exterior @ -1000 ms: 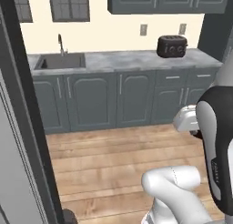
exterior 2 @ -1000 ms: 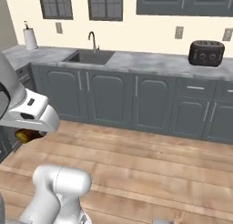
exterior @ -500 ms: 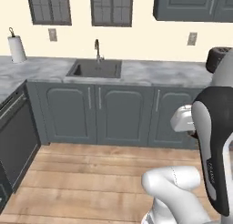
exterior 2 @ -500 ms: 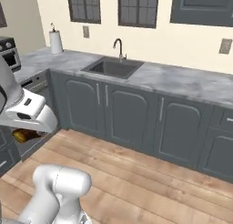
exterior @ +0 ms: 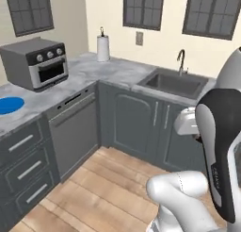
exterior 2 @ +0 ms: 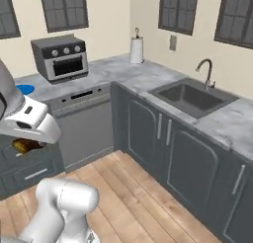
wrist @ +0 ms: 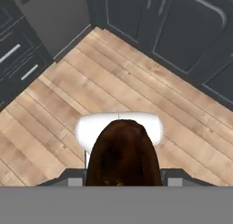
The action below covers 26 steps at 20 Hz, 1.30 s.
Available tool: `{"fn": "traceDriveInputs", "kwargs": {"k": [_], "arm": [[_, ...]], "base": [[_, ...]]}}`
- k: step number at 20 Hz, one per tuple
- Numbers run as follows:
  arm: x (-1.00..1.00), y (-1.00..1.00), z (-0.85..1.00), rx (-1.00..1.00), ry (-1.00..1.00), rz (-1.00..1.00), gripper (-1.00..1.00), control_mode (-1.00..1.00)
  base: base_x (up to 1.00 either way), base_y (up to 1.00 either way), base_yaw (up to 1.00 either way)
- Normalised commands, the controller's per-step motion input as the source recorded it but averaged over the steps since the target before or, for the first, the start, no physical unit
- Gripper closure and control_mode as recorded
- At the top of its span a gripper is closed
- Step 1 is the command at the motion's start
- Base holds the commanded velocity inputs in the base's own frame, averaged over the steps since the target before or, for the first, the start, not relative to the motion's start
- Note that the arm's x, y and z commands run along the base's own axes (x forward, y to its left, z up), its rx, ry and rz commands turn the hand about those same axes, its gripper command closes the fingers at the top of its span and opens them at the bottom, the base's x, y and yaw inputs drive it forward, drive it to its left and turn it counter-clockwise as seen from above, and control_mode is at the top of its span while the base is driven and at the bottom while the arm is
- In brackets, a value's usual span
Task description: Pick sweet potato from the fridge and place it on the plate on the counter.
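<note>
One firm, fairly light sweet potato [wrist: 123,155] sits clamped across its middle in your gripper [wrist: 123,180], so keep that grip until the plate [exterior: 9,105].

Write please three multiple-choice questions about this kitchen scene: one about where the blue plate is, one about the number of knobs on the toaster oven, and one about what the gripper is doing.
1. Where does the plate lie?
A. In the sink
B. On the counter beside the toaster oven
C. On the wooden floor

2. How many knobs show on the toaster oven's front?
A. One
B. Three
C. Six

3. What is the state of the gripper?
A. Open and holding nothing
B. Shut on the paper towel roll
C. Shut on the sweet potato

Answers:
1. B, the blue disc rests on the marbled worktop to the left of the oven in the left base view.
2. B, three round knobs sit in a row along its top panel.
3. C, the hand view shows the dark reddish-brown lump held in the gripper, above the floor.
</note>
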Motion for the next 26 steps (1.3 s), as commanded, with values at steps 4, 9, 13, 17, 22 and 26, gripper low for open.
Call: {"fn": "traceDriveInputs", "kwargs": {"k": [4, 9, 13, 17, 22, 26], "arm": [[0.00, 0.00, 0.00, 0.00, 0.00, 0.00, 1.00, 1.00], [0.00, 0.00, 0.00, 0.00, 0.00, 0.00, 1.00, 1.00], [0.00, 0.00, 0.00, 0.00, 0.00, 0.00, 1.00, 1.00], [0.00, 0.00, 0.00, 0.00, 0.00, 0.00, 1.00, 1.00], [0.00, 0.00, 0.00, 0.00, 0.00, 0.00, 1.00, 1.00], [0.00, 0.00, 0.00, 0.00, 0.00, 0.00, 1.00, 1.00]], "base": [[0.76, -0.05, 0.84], [0.78, -0.05, 0.84], [0.94, -0.09, 0.78], [0.88, -0.35, 0.52], [0.90, -0.55, 0.23], [0.77, -0.35, 0.05]]}}
